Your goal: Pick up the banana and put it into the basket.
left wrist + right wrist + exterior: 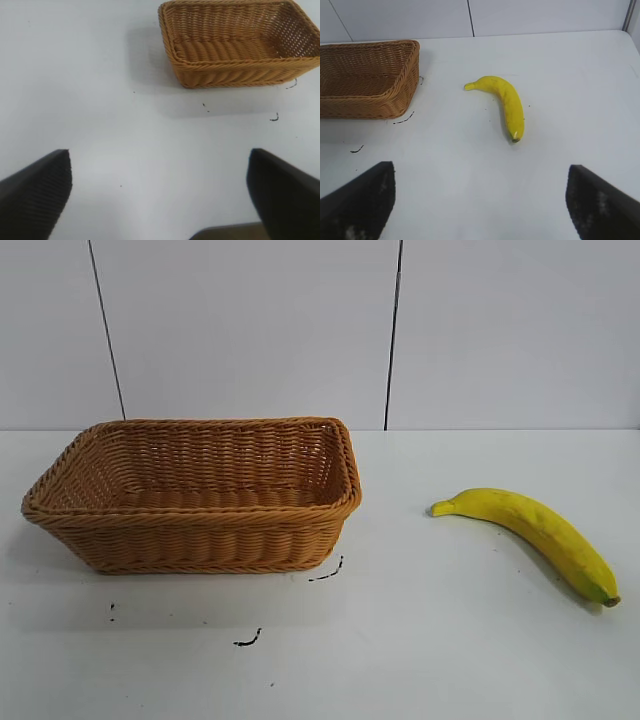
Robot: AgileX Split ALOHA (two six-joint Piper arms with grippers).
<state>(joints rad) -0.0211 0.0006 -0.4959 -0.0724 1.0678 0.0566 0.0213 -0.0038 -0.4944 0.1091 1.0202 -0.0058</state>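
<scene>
- Banana: lies flat on the white table, toward my right side, curved, its short stem end turned toward the basket and its darker tip pointing away. Nothing touches it.
- Basket: woven wicker, rectangular, sits upright on my left side of the table, well apart from the banana. Its inside shows only weave.
- Right gripper: my two dark fingers stand wide apart and hold nothing. The banana lies on the table ahead of them, clear of both fingers.
- Left gripper: fingers likewise spread wide, with nothing between them. It hangs over bare table, with the basket farther ahead.
- Black marks: a few short dark squiggles on the tabletop just beside the basket's near corner.
</scene>
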